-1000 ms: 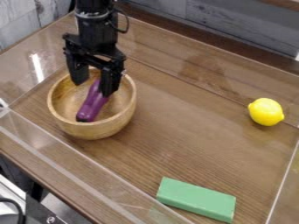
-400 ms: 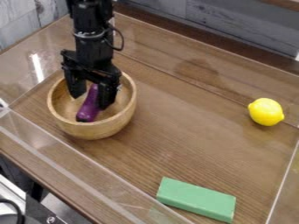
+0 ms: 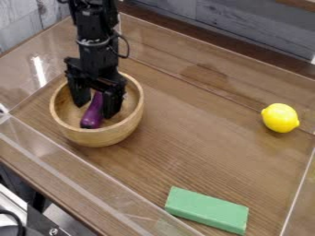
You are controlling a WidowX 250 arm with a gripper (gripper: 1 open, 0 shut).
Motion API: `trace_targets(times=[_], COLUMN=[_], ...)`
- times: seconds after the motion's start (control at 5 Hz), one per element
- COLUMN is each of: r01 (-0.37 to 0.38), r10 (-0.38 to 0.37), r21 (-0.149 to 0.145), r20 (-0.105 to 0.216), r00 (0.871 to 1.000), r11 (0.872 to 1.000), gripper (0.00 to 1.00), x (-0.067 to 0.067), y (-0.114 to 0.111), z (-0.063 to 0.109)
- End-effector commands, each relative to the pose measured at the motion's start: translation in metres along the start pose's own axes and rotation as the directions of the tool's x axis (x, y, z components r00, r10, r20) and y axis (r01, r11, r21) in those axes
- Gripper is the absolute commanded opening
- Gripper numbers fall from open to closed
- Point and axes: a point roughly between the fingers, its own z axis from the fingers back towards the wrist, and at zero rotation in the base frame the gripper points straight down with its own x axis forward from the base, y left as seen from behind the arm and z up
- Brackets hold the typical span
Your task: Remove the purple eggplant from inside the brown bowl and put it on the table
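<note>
The purple eggplant (image 3: 92,113) lies tilted inside the brown bowl (image 3: 74,127) at the left of the table (image 3: 197,138). My gripper (image 3: 96,96) reaches down into the bowl from above, open, its two black fingers straddling the eggplant's upper end. The top of the eggplant is hidden behind the fingers, and I cannot tell whether they touch it.
A yellow lemon (image 3: 281,118) rests near the right wall. A flat green block (image 3: 207,210) lies at the front right. Low clear plastic walls (image 3: 25,147) run around the tabletop's edges.
The gripper has moved left and lower into the bowl, its open fingers now around the eggplant's upper end. The eggplant and bowl have not moved.
</note>
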Motion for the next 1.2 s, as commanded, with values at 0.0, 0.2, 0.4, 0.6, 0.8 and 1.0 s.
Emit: trace_targets(times=[0.0, 0.2, 0.4, 0.6, 0.8, 1.0], r01=[-0.016, -0.018, -0.020, -0.023, -0.028, -0.036], r10=[0.015, 0.018, 0.020, 0.023, 0.029, 0.036], r21=[0.008, 0.005, 0.001, -0.002, -0.005, -0.012], r20=[0.033, 0.035, 0.038, 0.042, 0.046, 0.049], r00=[0.999, 0.999, 0.999, 0.999, 0.999, 0.998], r11=[1.000, 1.000, 1.000, 1.000, 1.000, 0.999], gripper=[1.00, 1.00, 1.00, 1.00, 0.00, 0.00], x=[0.0036, 0.0047, 0.0060, 0.0072, 0.0078, 0.0078], y=[0.0054, 0.0061, 0.0069, 0.0076, 0.0083, 0.0088], z=[0.0040, 0.0006, -0.0020, -0.0040, -0.0052, -0.0048])
